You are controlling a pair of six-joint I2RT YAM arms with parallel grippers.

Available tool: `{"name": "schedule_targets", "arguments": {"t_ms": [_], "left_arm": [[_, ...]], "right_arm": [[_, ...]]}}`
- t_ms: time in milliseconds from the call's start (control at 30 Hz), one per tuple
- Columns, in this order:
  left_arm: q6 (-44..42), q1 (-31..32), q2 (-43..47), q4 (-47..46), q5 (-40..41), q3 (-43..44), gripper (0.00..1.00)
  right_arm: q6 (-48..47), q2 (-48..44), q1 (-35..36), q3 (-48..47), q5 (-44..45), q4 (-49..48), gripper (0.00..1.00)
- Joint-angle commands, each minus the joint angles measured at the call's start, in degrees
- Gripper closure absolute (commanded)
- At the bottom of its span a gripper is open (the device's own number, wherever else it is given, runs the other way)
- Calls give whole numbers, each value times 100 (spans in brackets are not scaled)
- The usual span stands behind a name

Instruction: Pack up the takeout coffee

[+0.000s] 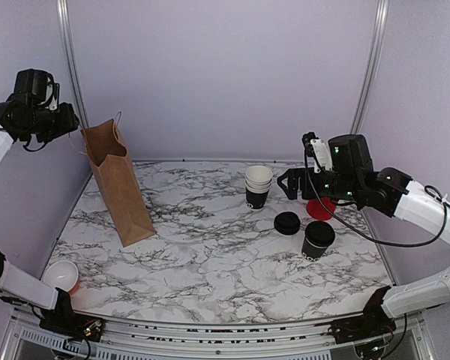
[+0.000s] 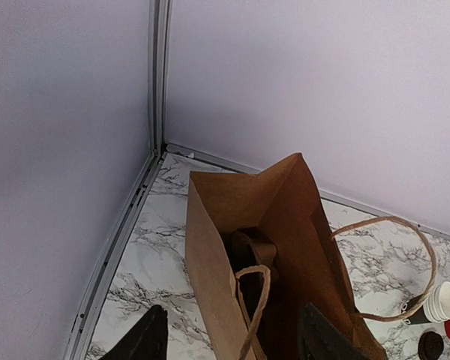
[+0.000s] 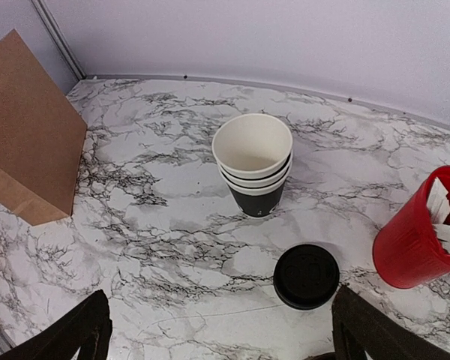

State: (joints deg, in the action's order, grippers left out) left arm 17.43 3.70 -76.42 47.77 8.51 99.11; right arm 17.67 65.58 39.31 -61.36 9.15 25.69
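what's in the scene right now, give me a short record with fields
takeout coffee: upright on the table, lid on, right side, not held
brown paper bag: standing at the left, mouth open
loose black lid: flat on the table beside the coffee
stack of cups: nested, upright, mid table
red cup: holds white sticks, right of the stack
left gripper: open, beside the bag mouth
right gripper: open, empty, above the table

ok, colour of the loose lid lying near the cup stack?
Black. The loose lid shows best in the right wrist view.
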Motion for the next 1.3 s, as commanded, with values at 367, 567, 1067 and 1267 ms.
{"name": "schedule_targets", "arguments": {"t_ms": [367,567,1067,1267], "left_arm": [[-548,227,-334,43,-357,-58,97],[-1227,1388,-588,392,286,671,100],[-1602,2304,-643,705,-547,1052,100],[-1286,2480,-598,677,-960,1128,100]], "right_arm": [[-120,96,-38,-251,-37,-204,0],[-253,145,-37,-310,-37,-104,0],[-302,191,-39,-394,-47,577,0],[-92,83,-38,-203,134,977,0]]}}
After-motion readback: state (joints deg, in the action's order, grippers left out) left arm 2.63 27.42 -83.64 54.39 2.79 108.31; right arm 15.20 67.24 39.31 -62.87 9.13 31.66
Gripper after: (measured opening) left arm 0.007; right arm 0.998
